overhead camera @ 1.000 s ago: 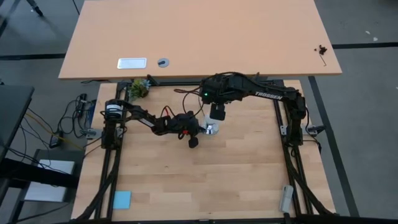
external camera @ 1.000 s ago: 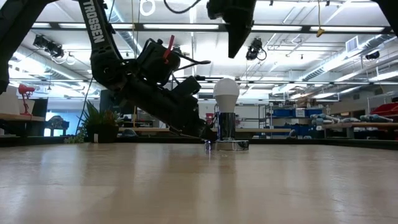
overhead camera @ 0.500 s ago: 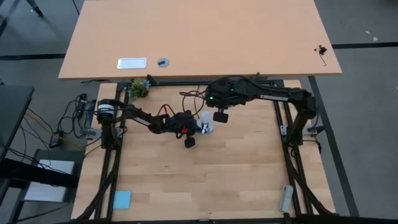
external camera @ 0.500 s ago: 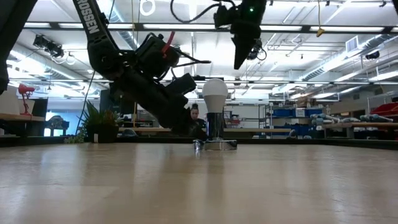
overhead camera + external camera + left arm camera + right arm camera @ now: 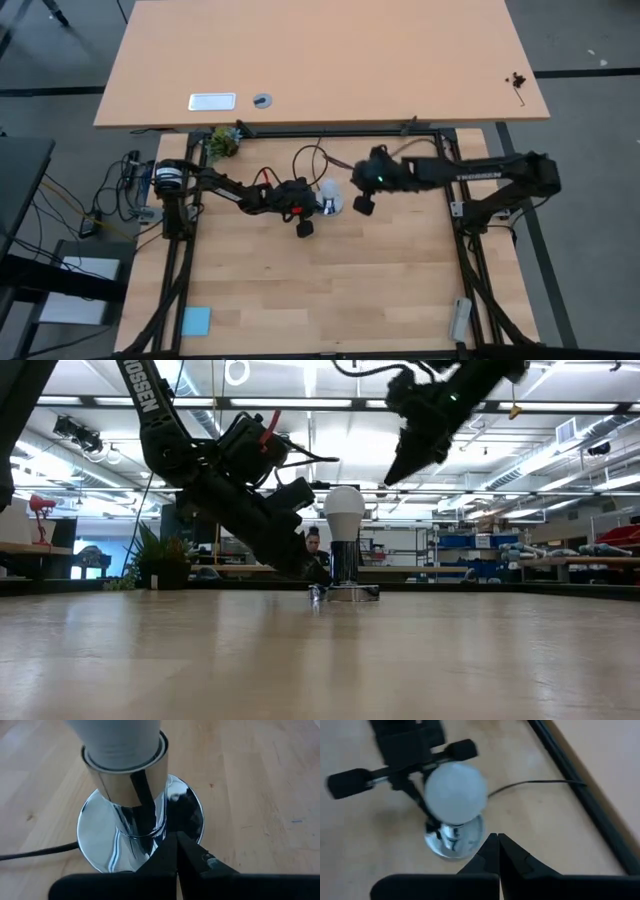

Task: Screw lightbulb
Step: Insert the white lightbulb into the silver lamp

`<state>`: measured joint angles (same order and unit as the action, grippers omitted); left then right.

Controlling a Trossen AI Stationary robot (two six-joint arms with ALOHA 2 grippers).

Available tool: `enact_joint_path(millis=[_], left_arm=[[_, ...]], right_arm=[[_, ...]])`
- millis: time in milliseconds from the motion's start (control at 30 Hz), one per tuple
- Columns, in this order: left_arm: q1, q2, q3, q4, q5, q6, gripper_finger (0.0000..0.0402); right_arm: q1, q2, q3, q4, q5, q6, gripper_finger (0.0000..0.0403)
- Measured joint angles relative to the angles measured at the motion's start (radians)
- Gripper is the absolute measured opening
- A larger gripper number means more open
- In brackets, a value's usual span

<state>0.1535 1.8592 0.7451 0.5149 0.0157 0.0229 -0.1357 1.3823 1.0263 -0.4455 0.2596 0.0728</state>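
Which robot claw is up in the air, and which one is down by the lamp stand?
The right gripper is up in the air, above and beside the lightbulb. The left gripper is low at the shiny socket base. Both are shut.

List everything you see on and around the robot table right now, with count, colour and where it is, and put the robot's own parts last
lightbulb: one, white frosted, upright in the socket at mid table
socket: one, shiny silver with a round base, under the bulb
cord: one, black, running from the socket base across the table
table: one, light wood, under both arms
blue pad: one, light blue, near corner on the left arm's side
plant: one, green, far edge by the left arm's base
left gripper: one, dark, shut, at the socket base
right gripper: one, dark, shut, raised beside the bulb, holding nothing
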Motion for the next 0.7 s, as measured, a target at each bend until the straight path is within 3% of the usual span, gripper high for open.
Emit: enact_joint_path(millis=[200,400,700], left_arm=[[0.001,0.0,0.0,0.001,0.039,-0.007,0.0003],[0.002,0.0,0.002,0.005,0.05,-0.02,0.0003],[0.002,0.0,0.002,0.028,0.057,-0.03,0.0003]], right_arm=[[0.083,-0.078,-0.308,0.403,0.005,0.036,0.0004],[0.135,-0.058,-0.542,0.812,0.005,0.015,0.0007],[0.143,-0.027,-0.602,0.945,-0.016,0.031,0.0032]])
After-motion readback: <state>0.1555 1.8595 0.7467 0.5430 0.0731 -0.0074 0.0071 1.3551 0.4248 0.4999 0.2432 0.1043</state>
